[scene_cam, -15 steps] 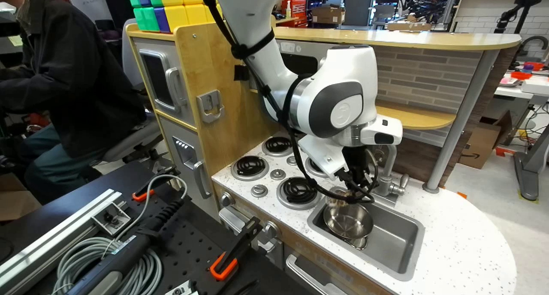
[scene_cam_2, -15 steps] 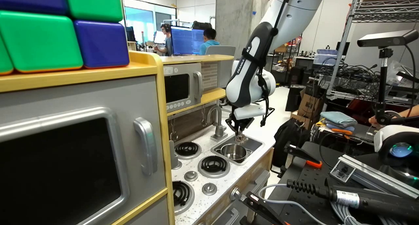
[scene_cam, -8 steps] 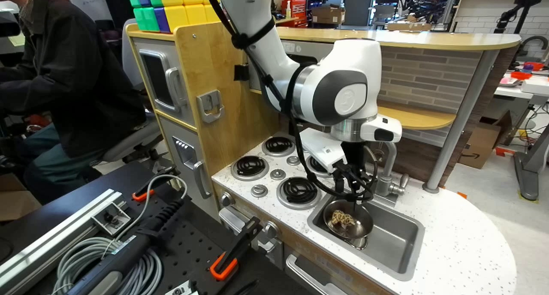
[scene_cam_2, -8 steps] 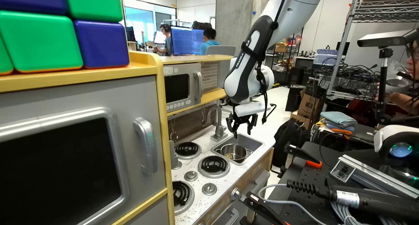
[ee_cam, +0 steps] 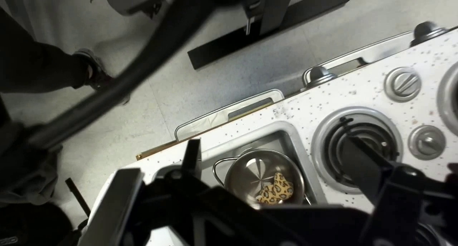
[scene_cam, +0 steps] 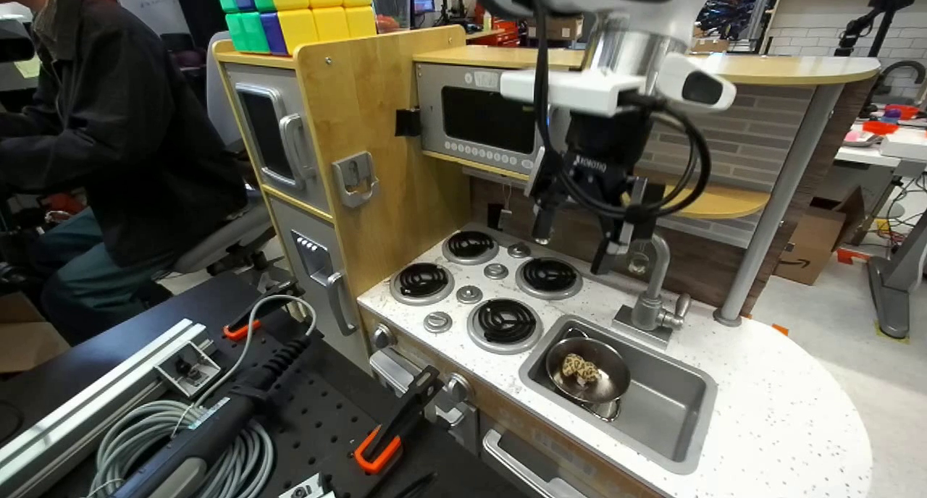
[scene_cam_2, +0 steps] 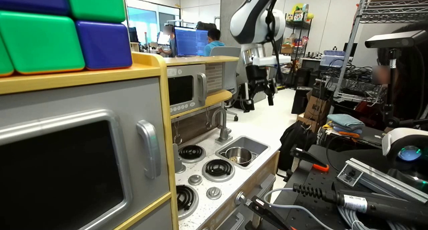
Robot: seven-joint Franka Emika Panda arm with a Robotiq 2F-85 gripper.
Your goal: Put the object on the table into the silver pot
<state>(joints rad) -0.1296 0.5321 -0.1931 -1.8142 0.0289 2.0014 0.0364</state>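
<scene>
Hanging well above the white countertop [scene_cam: 782, 404], the gripper [scene_cam: 572, 254] has its fingers [scene_cam: 544, 221] spread. In an exterior view the spotted yellowish object [scene_cam: 578, 368] lies inside the silver pot [scene_cam: 613, 373], at the left end of the grey sink [scene_cam: 670, 404]; its exact shape is unclear.

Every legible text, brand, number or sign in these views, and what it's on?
"ROBOTIQ": gripper, in an exterior view.
"FRAN", rest unclear at the top edge: robot arm, in an exterior view.
Too small to read: marks on the microwave; print on the black corded device and lower clamp.
Cut off, unclear: pale letters on a black item, wrist view.
No legible numbers.
</scene>
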